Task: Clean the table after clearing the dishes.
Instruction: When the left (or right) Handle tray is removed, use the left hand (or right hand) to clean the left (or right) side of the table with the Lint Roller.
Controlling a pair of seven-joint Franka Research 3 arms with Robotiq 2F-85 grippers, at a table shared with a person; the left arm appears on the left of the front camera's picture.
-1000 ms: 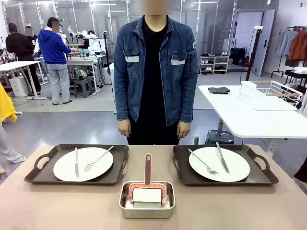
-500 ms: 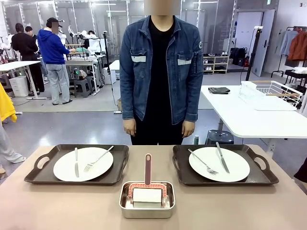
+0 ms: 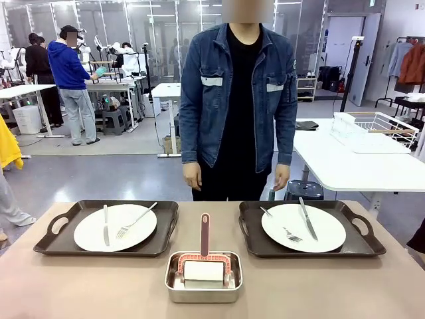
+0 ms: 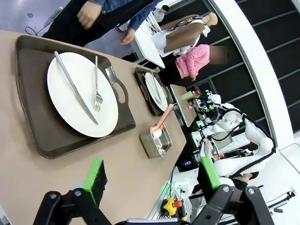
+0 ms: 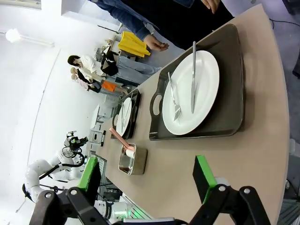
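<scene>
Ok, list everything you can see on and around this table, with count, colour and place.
table: one, beige, in front of the robot.
trays: two, dark brown, left and right on the table.
plates: two, white, one in each tray.
knives: two, silver, one on each plate.
forks: two, silver, one on each plate.
steel pan: one, shiny, near edge, between the trays.
roller: one, white with pink handle, in the steel pan.
white table: one, behind on the right.
person: one, blue denim jacket, far side.
left gripper: black, green pads, open, above the table.
right gripper: black, green pads, open, above the table.
</scene>
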